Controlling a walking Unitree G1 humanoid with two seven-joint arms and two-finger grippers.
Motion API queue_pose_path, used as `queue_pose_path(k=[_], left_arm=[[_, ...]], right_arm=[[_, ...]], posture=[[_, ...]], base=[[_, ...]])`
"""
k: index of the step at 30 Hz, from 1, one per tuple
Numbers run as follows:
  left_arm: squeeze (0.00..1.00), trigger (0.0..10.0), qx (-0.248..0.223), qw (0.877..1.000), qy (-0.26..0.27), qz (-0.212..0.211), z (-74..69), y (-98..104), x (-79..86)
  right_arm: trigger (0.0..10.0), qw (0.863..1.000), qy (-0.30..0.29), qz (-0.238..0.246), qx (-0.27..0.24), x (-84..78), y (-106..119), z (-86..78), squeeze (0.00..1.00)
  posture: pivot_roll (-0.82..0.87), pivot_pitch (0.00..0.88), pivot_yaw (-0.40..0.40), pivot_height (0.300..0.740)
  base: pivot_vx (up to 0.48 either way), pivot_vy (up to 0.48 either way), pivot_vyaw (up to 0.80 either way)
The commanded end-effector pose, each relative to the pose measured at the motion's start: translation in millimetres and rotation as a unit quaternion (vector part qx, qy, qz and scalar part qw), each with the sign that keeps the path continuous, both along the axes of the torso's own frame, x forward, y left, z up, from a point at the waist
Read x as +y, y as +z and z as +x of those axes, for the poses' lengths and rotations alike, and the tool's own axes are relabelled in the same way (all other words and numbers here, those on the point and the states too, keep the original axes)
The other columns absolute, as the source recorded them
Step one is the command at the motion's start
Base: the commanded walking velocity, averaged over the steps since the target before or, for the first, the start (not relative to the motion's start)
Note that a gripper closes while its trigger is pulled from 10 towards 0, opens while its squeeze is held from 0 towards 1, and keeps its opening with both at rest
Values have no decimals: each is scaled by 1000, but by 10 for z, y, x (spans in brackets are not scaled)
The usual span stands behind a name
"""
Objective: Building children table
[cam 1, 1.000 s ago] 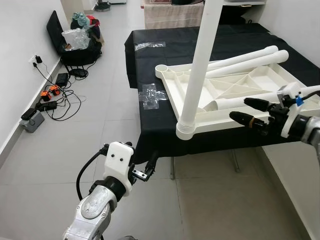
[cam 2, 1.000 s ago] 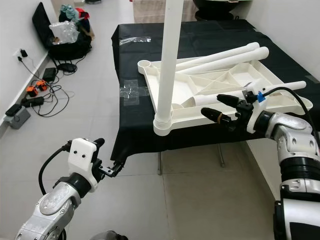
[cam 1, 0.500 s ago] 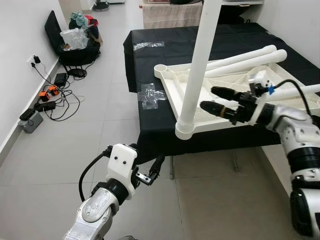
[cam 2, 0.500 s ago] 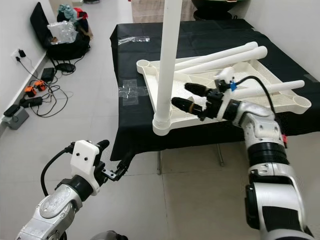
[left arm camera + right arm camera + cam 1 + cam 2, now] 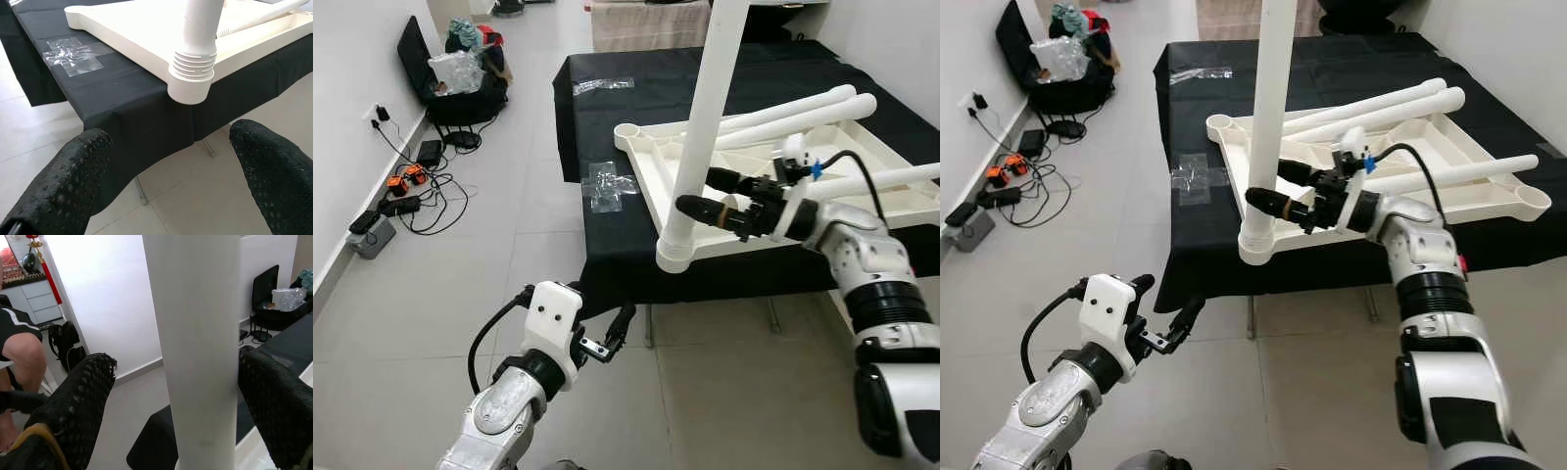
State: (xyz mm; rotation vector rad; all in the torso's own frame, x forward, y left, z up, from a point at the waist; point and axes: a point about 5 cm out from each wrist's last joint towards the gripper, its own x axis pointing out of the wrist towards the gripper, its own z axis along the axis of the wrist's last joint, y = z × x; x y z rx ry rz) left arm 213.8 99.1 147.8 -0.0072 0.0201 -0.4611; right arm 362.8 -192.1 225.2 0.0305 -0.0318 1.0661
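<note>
the white child's table top [image 5: 773,166] lies upside down on the black-covered worktop [image 5: 607,117], its ribbed underside facing up so the corner sockets are reachable. one leg [image 5: 705,117] already stands upright in the socket at the corner of the table top nearest me, right at the worktop's edge, with its threaded collar seated on the socket. i take this to be the leg i am working on.

my right hand [image 5: 1278,191] reaches across the table top to that upright leg, a little above the collar. its two black fingers are spread wide, one on each side of the leg, and in the right wrist view the white tube sits between them, right up against the right-hand finger with a gap only on the left, so i hold nothing yet. i judge this placement is meant to let me close on the leg low down, where a grip would steady or turn it best in the socket.

three more legs [image 5: 783,113] lie loose across the table top beyond the upright leg, parked there within reach for the other corners.

my left hand [image 5: 607,338] hangs low in front of the upright leg's corner, below the worktop edge, fingers apart and empty, facing the collar; i judge it is kept out of the way.

a piece of clear plastic [image 5: 607,186] lies on the worktop beside the table top.
</note>
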Motion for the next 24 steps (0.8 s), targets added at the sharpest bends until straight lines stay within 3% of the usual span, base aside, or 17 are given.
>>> queue_pose_path(k=[1,24], left_arm=[[0,10000,1,1000,0,4,-16,8,-2],[0,10000,-2,1000,-4,2,-20,25,-29]], right_arm=[[10000,1000,-6,-8,-13,42,46,30,0],[10000,998,-55,20,-25,190,120,139,0]], posture=[[43,111,-36,740],[36,101,-41,740]], base=[[0,0,0],[0,0,0]])
